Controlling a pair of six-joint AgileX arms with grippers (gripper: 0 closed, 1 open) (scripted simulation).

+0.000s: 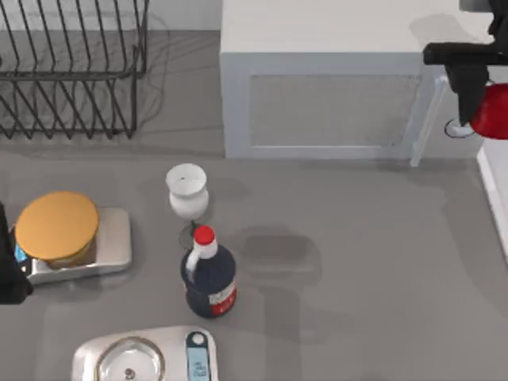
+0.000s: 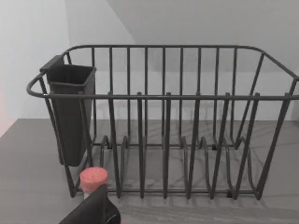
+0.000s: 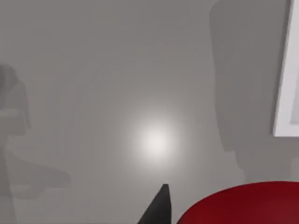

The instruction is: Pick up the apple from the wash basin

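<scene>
The apple (image 1: pixel 494 111), glossy and plain red, hangs at the far right of the top view, above the grey table beside the right end of the white box-shaped microwave. My right gripper (image 1: pixel 476 99) is shut on it, with the dark arm reaching in from the top right corner. In the right wrist view the apple (image 3: pixel 243 205) sits close to the camera with one dark fingertip (image 3: pixel 159 207) beside it and the grey table far below. My left gripper (image 1: pixel 6 278) rests parked at the table's left edge.
A black wire dish rack (image 1: pixel 71 71) stands at the back left, also seen as the dish rack (image 2: pixel 163 121). A white goblet (image 1: pixel 187 192), a dark bottle (image 1: pixel 209 278) with a red cap, a scale carrying a yellow disc (image 1: pixel 57 226) and a second scale (image 1: pixel 143 357) occupy the front left.
</scene>
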